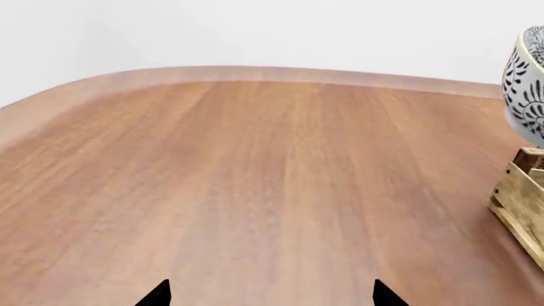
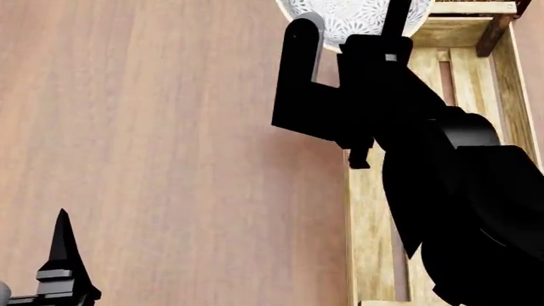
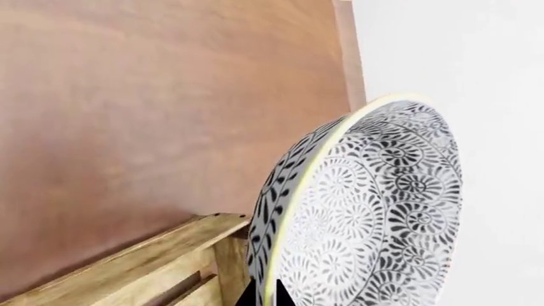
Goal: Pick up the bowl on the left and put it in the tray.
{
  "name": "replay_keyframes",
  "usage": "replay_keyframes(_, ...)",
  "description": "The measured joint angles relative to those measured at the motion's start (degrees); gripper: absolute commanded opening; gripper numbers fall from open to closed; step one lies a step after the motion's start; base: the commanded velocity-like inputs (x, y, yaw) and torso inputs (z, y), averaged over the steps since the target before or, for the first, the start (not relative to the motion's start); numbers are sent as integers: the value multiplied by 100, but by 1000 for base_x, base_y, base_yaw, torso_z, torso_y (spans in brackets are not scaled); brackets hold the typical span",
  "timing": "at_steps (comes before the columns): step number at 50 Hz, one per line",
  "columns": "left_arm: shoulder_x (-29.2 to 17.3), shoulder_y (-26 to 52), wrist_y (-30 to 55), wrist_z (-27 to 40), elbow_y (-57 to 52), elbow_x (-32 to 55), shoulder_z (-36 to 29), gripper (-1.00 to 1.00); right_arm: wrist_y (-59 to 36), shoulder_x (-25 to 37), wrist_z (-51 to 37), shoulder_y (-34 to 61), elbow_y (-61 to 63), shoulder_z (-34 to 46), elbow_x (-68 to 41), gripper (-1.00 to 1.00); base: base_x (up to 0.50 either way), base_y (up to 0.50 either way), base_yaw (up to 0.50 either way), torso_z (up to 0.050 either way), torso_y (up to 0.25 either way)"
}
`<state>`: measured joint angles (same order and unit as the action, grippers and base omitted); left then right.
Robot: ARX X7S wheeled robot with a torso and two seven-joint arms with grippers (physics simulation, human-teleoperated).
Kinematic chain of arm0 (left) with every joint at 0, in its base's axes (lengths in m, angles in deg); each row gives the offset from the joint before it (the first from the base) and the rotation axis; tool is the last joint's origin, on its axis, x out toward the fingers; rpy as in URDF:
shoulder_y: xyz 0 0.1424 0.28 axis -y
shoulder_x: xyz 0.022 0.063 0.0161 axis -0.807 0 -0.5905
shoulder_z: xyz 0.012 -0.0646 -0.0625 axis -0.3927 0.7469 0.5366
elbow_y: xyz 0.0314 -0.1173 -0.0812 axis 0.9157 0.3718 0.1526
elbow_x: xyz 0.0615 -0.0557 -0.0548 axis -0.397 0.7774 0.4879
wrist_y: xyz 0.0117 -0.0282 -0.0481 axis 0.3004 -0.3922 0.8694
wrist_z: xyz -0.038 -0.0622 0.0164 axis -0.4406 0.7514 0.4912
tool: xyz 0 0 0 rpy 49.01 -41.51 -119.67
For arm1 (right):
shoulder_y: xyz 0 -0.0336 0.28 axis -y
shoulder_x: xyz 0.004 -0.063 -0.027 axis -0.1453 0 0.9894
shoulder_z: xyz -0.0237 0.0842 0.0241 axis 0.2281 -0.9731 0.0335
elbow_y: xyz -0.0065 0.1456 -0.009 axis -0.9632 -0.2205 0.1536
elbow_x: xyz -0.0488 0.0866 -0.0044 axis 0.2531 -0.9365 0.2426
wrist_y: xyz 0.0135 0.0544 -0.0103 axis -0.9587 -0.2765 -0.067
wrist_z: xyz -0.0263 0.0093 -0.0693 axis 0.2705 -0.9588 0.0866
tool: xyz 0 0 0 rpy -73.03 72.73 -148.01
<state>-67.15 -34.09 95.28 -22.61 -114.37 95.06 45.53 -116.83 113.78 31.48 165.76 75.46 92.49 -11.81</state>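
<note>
The bowl (image 3: 374,204), white with a fine grey-blue floral pattern, hangs tilted with its rim pinched between the two fingertips of my right gripper (image 3: 267,297), which is shut on it. In the head view the bowl (image 2: 344,16) sits at the top edge, over the far left corner of the tray (image 2: 476,70), a long light-wood slatted crate mostly hidden under my black right arm. The left wrist view catches the bowl (image 1: 527,89) above the tray's corner (image 1: 520,204). My left gripper (image 1: 272,294) is open over bare table, well apart from both.
The brown wooden table (image 2: 170,127) stretches left of the tray. Its rounded far edge (image 1: 255,73) meets a plain white background. My right arm (image 2: 442,166) crosses above the tray's length.
</note>
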Motion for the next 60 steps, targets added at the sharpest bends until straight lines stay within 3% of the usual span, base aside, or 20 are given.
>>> replay_keyframes(28, -34, 12, 27, 42, 21, 16, -97, 100, -1121, 1318, 380, -267, 1134, 212, 18, -100, 0, 0, 0, 0, 0)
replay_keyframes(60, -65, 10, -29, 83, 95, 28, -160, 100, -794, 1221, -33, -992, 629, 270, -148, -100, 0, 0, 0, 0, 0)
